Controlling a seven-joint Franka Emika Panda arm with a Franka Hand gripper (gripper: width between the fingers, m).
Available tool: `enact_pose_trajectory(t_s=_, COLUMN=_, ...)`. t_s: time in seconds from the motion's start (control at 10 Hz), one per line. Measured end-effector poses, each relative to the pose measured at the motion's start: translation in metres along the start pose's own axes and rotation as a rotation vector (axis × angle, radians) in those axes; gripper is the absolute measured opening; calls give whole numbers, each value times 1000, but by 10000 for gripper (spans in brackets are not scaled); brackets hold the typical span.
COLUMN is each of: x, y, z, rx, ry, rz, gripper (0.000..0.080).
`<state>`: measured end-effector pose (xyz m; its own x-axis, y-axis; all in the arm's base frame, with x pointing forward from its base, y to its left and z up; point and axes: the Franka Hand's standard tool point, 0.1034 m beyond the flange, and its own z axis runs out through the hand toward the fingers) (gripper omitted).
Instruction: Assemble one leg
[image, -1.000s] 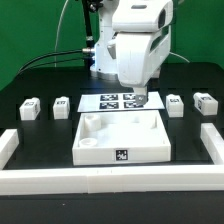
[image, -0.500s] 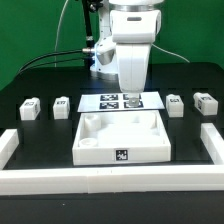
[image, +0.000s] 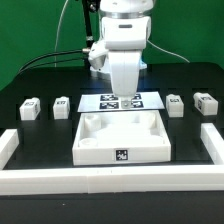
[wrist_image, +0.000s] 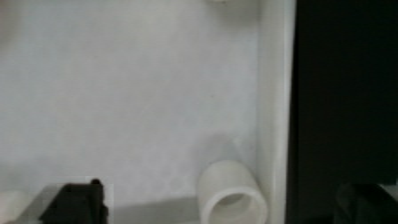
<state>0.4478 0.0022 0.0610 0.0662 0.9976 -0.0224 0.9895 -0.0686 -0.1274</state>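
Observation:
Several small white legs with marker tags stand in a row on the black table. Two are at the exterior view's left (image: 30, 107) (image: 62, 106) and two at its right (image: 175, 104) (image: 205, 102). The large white tray piece (image: 90, 150) lies in the middle front. My arm's hand (image: 122, 65) hangs above the tray's far edge; its fingertips are visible there. In the wrist view my gripper (wrist_image: 226, 205) is open and empty. One dark finger (wrist_image: 75, 203) is over the white tray surface (wrist_image: 125, 100), the other (wrist_image: 377, 200) over the black table. A round socket (wrist_image: 228, 197) shows between them.
The marker board (image: 122, 101) lies just behind the tray. Long white border bars lie at the exterior view's left (image: 8, 148), its right (image: 212, 145) and along the front (image: 110, 181). Cables run behind the arm's base.
The hand has swung toward the exterior view's left and come down a little, from over the marker board's right part to above its middle. The parts on the table have not moved.

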Motion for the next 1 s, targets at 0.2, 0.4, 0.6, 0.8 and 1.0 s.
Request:
enact_pose_trajectory(t_s=0.2, x=-5, y=-12, z=18, rx=18, ry=7, rz=10, gripper=650)
enact_pose_trajectory(t_s=0.4, x=-3, y=-19, z=36, rx=41, ry=12, rz=12, gripper=650)
enact_pose_trajectory(t_s=0.6, x=-2, y=-20, z=39, rx=47, ry=12, rz=9, gripper=650)
enact_pose_trajectory(t_s=0.8, x=-3, y=-19, z=42, rx=53, ry=13, rz=-30, gripper=650)
enact_pose_trajectory(t_s=1.0, x=-3, y=-18, z=43, rx=61, ry=13, rz=-25, gripper=547)
